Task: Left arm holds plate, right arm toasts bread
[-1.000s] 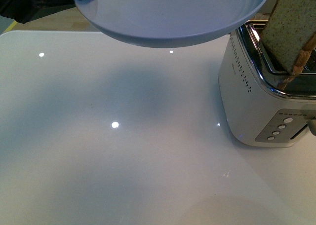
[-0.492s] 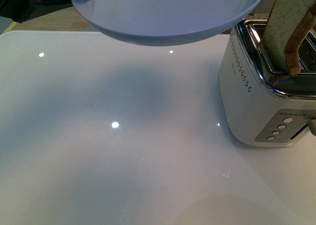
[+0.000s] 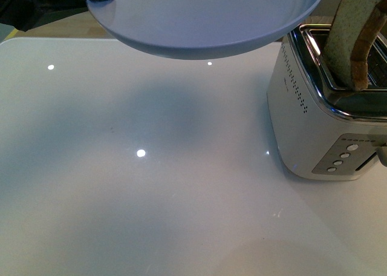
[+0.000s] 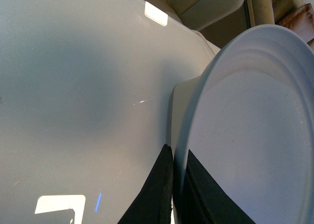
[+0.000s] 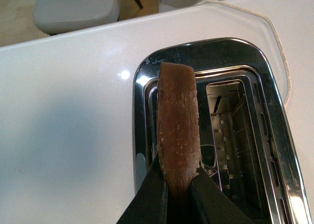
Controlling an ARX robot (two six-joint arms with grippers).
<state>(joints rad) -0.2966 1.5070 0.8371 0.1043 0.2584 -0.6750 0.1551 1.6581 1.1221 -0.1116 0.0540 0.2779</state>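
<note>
Front view: plate (image 3: 211,22) at top centre of frame, cut off by the top edge, held in the air above the white bench (image 3: 139,197), with its shadow on the surface below. Silver toaster (image 3: 302,124) stands at the right edge, button panel facing the camera. Bread (image 3: 347,34) is at upper right, upright with a slight tilt, its lower end at the mouth of a toaster slot. Can't tell how far in it sits.

Left wrist view: left hand (image 4: 177,153) is clamped on the plate rim, one black finger on each face. Plate is seen at a slant and clear of the bench.

Right wrist view: right hand (image 5: 177,167) pinches the bread by its two flat faces. Crust edge faces the camera, directly over one of the two slots. The other slot is open, with its wire guides visible.
</note>
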